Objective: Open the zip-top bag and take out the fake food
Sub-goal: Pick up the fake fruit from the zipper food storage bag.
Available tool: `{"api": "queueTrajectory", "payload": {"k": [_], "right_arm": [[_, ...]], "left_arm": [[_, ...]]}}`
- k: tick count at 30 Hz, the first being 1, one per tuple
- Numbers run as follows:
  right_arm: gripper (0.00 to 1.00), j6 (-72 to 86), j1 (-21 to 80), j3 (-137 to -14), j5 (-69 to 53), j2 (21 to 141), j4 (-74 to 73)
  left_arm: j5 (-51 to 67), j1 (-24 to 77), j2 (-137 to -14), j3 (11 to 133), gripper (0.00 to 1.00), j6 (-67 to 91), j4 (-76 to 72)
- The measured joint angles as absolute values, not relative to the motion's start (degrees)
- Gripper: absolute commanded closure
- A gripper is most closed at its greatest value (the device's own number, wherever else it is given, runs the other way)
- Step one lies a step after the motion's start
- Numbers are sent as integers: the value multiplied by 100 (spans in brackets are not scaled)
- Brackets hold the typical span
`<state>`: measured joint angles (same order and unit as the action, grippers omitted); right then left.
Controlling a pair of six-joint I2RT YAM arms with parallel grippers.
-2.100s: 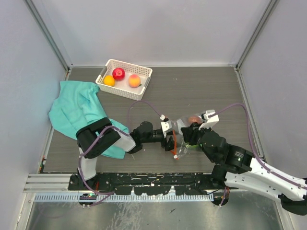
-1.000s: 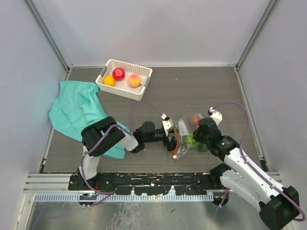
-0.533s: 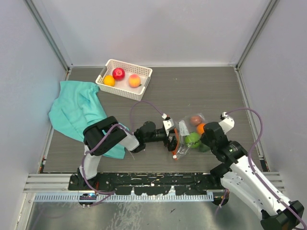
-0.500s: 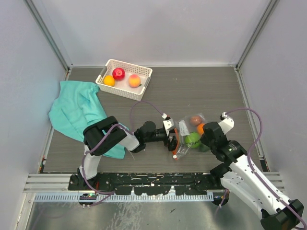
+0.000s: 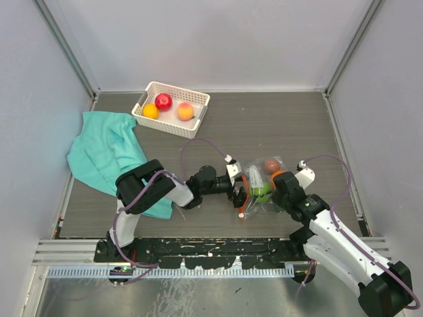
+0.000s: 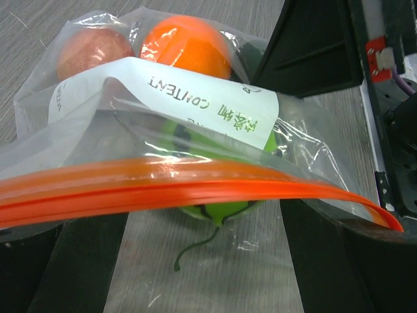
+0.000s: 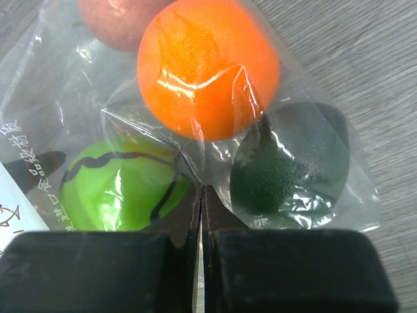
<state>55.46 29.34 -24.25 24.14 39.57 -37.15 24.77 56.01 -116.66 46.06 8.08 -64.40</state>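
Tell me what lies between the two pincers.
The bag. The top view shows it filling the gap from the left pincer to the right pincer, with a green fruit inside it at the middle.

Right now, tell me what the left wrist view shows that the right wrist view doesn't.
Left wrist only: the orange-red zipper strip stretched across the frame, and the word CONTENT on the white label. Right wrist only: the dark green fruit seen clearly, and the right gripper shut on a fold of plastic. Both: the zip-top bag holding the orange fruit, the green fruit and the reddish-brown fruit.
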Motion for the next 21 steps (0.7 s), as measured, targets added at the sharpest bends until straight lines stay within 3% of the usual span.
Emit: {"api": "queueTrajectory", "payload": {"k": [21], "right_arm": [[95, 5367, 2912, -1774, 1120, 4733, -1780]], "left_arm": [[2143, 5603, -11666, 4984, 1, 537, -5360]]}}
